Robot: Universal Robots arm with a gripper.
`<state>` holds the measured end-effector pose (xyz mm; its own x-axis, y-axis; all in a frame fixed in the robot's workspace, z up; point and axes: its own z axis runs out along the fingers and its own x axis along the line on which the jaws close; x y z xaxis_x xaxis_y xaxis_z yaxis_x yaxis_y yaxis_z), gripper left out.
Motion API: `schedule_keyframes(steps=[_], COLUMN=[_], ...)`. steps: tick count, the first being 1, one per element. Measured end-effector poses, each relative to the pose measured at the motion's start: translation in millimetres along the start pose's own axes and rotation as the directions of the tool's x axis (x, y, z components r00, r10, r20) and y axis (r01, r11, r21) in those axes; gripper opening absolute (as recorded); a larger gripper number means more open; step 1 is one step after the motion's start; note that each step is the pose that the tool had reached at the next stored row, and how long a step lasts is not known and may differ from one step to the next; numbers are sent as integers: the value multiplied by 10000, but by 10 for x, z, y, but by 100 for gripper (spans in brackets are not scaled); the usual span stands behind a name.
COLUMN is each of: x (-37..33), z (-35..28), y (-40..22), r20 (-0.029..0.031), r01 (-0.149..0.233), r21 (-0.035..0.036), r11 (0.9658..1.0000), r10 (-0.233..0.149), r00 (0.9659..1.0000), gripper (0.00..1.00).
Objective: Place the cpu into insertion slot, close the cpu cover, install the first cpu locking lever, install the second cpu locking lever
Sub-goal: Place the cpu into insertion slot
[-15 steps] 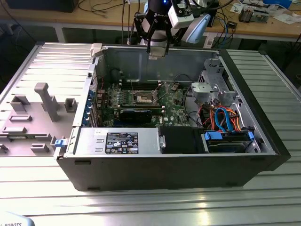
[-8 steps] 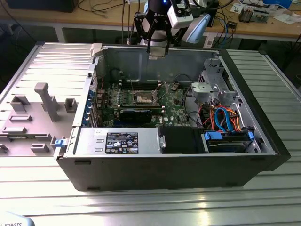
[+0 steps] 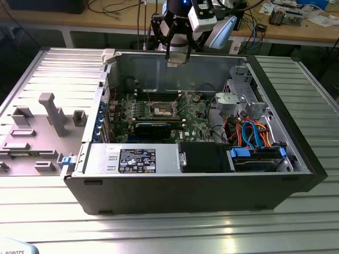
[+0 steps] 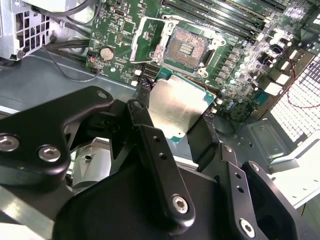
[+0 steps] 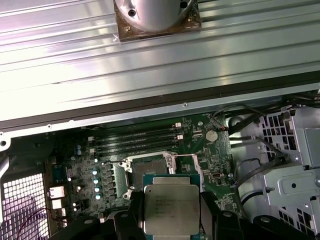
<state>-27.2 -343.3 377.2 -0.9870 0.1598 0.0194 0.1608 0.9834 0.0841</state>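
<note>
1. Black fingers [image 4: 150, 145] of the hand [image 4: 175, 120] clamp the cpu [image 4: 172, 105] by two opposite edges.
2. Insertion slot [image 4: 186, 48] lies bare on the green board [image 4: 122, 22], apart from the cpu.
3. Exterior view: the hand [image 3: 177, 59] hangs at twelve o'clock of the insertion slot [image 3: 161, 110], above the computer case's [image 3: 185, 185] far wall.

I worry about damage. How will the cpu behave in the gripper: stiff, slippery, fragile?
The cpu looks like a thin rigid plate, so it is probably stiff and light. Its shiny metal top suggests it may slip in the gripper. Held by opposite edges only, it could tilt if bumped.
</note>
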Motion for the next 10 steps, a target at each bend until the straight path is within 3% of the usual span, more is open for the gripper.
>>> schedule_keyframes(steps=[10], x=[0], z=[0], y=[0], r20=[3], r01=[-29], r21=[-1], r11=[10000], r10=[29], r00=[10000], gripper=[54])
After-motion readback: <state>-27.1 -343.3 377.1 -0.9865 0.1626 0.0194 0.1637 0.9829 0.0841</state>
